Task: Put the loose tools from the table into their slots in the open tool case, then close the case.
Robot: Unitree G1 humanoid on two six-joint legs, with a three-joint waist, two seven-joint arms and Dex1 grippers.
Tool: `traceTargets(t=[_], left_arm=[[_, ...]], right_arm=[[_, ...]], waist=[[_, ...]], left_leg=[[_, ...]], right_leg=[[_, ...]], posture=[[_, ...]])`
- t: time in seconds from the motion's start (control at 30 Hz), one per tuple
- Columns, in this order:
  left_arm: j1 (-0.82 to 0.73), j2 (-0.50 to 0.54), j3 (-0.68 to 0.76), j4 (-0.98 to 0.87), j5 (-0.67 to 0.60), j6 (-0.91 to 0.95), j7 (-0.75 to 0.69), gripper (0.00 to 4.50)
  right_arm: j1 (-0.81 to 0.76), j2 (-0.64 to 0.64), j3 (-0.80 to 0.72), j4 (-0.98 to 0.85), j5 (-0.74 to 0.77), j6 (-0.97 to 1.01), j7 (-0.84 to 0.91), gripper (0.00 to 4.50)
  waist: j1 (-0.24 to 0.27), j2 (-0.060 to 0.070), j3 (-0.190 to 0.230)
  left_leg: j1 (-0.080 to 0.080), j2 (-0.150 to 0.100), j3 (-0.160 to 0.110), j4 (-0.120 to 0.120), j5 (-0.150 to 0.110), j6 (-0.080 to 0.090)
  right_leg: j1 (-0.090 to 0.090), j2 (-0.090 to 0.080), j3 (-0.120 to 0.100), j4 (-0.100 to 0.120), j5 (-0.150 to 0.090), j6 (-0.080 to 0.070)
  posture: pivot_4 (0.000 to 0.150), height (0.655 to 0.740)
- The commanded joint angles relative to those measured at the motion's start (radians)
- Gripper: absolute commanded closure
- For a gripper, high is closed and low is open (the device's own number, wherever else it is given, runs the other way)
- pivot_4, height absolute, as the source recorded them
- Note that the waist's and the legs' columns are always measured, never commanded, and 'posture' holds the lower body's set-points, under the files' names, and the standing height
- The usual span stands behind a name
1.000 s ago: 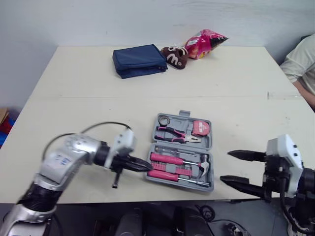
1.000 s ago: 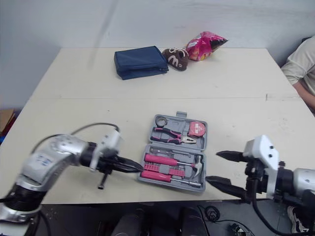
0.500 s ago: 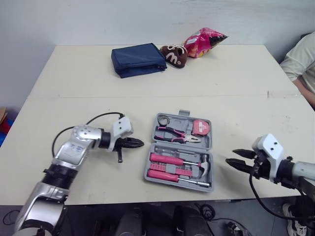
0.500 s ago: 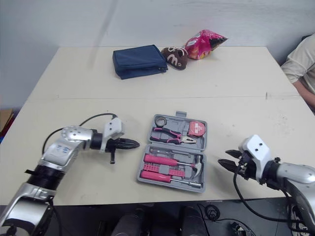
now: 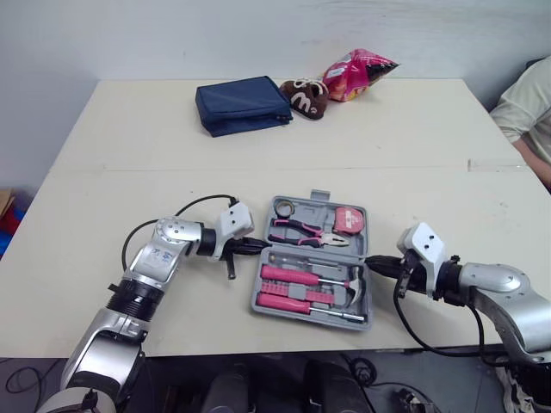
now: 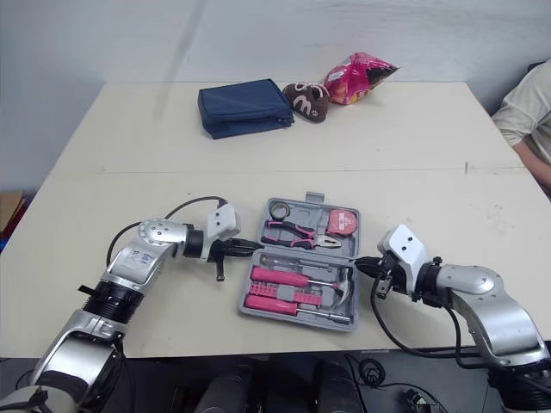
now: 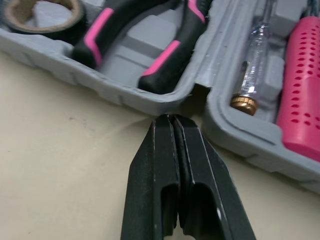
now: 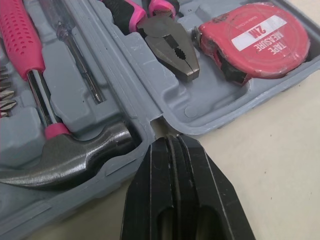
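Tool case (image 5: pixel 312 251) lies open and flat in the lower centre of the head views, its 2 grey halves joined by a hinge seam that runs left to right across the frame. The upper half carries a tape roll (image 5: pixel 286 206), pliers (image 5: pixel 306 234) and a red tape measure (image 5: pixel 349 221). The lower half carries pink-handled screwdrivers (image 5: pixel 288 277) and a hammer (image 5: pixel 355 288). Every slot that can be made out looks filled, so closing is probably the step in hand.

The left gripper (image 7: pixel 169 120) sits at the case's left edge, and the right gripper (image 8: pixel 170 140) sits at its right edge. Each has its 2 fingers pressed together on nothing. Each points inward along the seam, tips at the notch where the halves meet. Neither arm is nearer; they face each other with the case between them.

Folding must turn about that left-to-right seam, so one half has to be lifted from its outer long edge. From the seam ends the tips would need to slide toward that edge.

The table (image 5: pixel 413 138) is pale, flat and smooth, so the case may skid if pushed from one side. A blue pouch (image 5: pixel 243 105), a brown shoe-like item and a pink snack bag (image 5: pixel 357 73) lie well apart at the upper centre. A person's sleeve (image 5: pixel 534 103) shows at the right edge.
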Motion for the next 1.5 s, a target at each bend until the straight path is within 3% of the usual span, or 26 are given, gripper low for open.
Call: traceTargets(t=[0.03,0.2,0.4,0.5,0.6,0.73,0.77,0.93,1.13,1.2,1.3,1.47,1.5], left_arm=[[0.034,-0.015,-0.024,-0.083,-0.016,0.015,-0.023,4.50],[0.084,-0.013,-0.026,-0.139,-0.001,0.051,0.007,4.50],[0.118,0.083,0.060,-0.183,0.004,0.150,0.056,4.50],[0.144,0.137,0.128,-0.270,-0.064,0.282,0.051,3.66],[0.115,0.141,0.201,-0.338,-0.140,0.515,0.116,2.30],[0.034,0.063,0.271,-0.349,-0.203,0.771,0.239,0.44],[0.009,0.032,0.288,-0.345,-0.216,0.828,0.273,0.04],[-0.070,-0.089,0.339,-0.311,-0.230,0.989,0.416,0.04],[-0.084,-0.149,0.321,-0.276,-0.235,0.990,0.484,0.04],[-0.087,-0.164,0.334,-0.266,-0.243,0.997,0.500,0.57],[-0.085,-0.173,0.334,-0.268,-0.261,0.994,0.502,1.73],[-0.071,-0.166,0.275,-0.282,-0.272,0.983,0.498,4.04],[-0.071,-0.167,0.270,-0.282,-0.275,0.981,0.499,4.50]], right_arm=[[-0.035,0.013,0.008,0.008,-0.001,-0.025,0.021,4.42],[-0.086,0.032,0.032,0.064,-0.033,-0.043,0.037,4.42],[-0.042,-0.058,-0.018,0.019,-0.066,-0.026,0.050,4.42],[-0.026,-0.104,-0.064,-0.036,-0.013,0.047,0.060,3.48],[-0.079,-0.103,-0.112,-0.068,0.064,0.215,0.012,1.97],[-0.182,-0.053,-0.139,-0.059,0.149,0.463,-0.084,0.00],[-0.209,-0.044,-0.131,-0.053,0.154,0.507,-0.107,0.00],[-0.356,0.089,-0.147,0.009,0.183,0.715,-0.253,0.00],[-0.454,0.203,-0.144,0.090,0.151,0.807,-0.380,0.00],[-0.462,0.214,-0.136,0.092,0.151,0.814,-0.393,0.00],[-0.476,0.241,-0.143,0.104,0.158,0.826,-0.413,0.84],[-0.481,0.259,-0.153,0.107,0.145,0.842,-0.460,3.36],[-0.481,0.261,-0.155,0.106,0.146,0.845,-0.463,4.05]], waist=[[-0.001,0.000,0.000],[-0.002,0.000,0.000],[-0.002,0.000,0.000],[-0.011,0.000,0.000],[-0.018,0.001,0.000],[-0.015,0.000,0.000],[-0.011,0.000,0.000],[-0.005,0.000,0.000],[-0.010,0.000,0.000],[-0.007,0.001,0.000],[-0.008,0.001,0.000],[-0.010,0.001,0.000],[-0.011,0.001,0.000]], left_leg=[[0.000,0.000,0.000,0.000,0.000,0.000],[0.001,0.000,0.000,0.000,0.000,0.000],[0.000,0.001,0.000,0.000,0.000,0.000],[0.000,0.002,0.000,-0.001,0.000,-0.001],[0.001,0.003,-0.001,-0.001,0.000,-0.002],[0.000,0.003,-0.002,-0.001,0.000,-0.002],[0.000,0.003,-0.003,-0.001,0.000,-0.002],[-0.002,0.001,-0.003,0.000,0.000,-0.002],[-0.002,0.001,-0.002,-0.001,0.001,-0.003],[-0.002,0.001,-0.002,-0.001,0.001,-0.003],[-0.002,0.000,-0.002,-0.001,0.001,-0.003],[-0.002,0.000,-0.002,-0.001,0.001,-0.003],[-0.002,0.000,-0.002,-0.001,0.001,-0.003]], right_leg=[[0.000,0.000,0.000,0.000,0.000,0.000],[0.000,-0.001,0.000,0.000,0.000,0.000],[0.000,-0.001,0.002,-0.001,0.000,0.000],[0.000,-0.001,0.004,-0.001,0.000,0.000],[0.000,-0.001,0.004,0.000,0.000,-0.001],[0.001,-0.002,0.003,0.000,0.000,-0.001],[0.001,-0.002,0.003,0.000,0.000,-0.001],[0.000,0.000,0.002,0.000,0.000,0.000],[-0.001,0.002,0.002,0.000,0.000,0.000],[-0.001,0.002,0.002,0.001,0.000,-0.001],[-0.001,0.002,0.002,0.001,0.000,0.000],[-0.001,0.002,0.002,0.000,0.000,0.000],[-0.001,0.002,0.002,0.001,0.000,0.000]], posture=[[0.150,0.7338],[0.150,0.7338],[0.150,0.7338],[0.150,0.7338],[0.150,0.7338],[0.150,0.7338],[0.150,0.7338],[0.150,0.7338],[0.150,0.7338],[0.150,0.7338],[0.150,0.7338],[0.150,0.7338],[0.150,0.7338]])
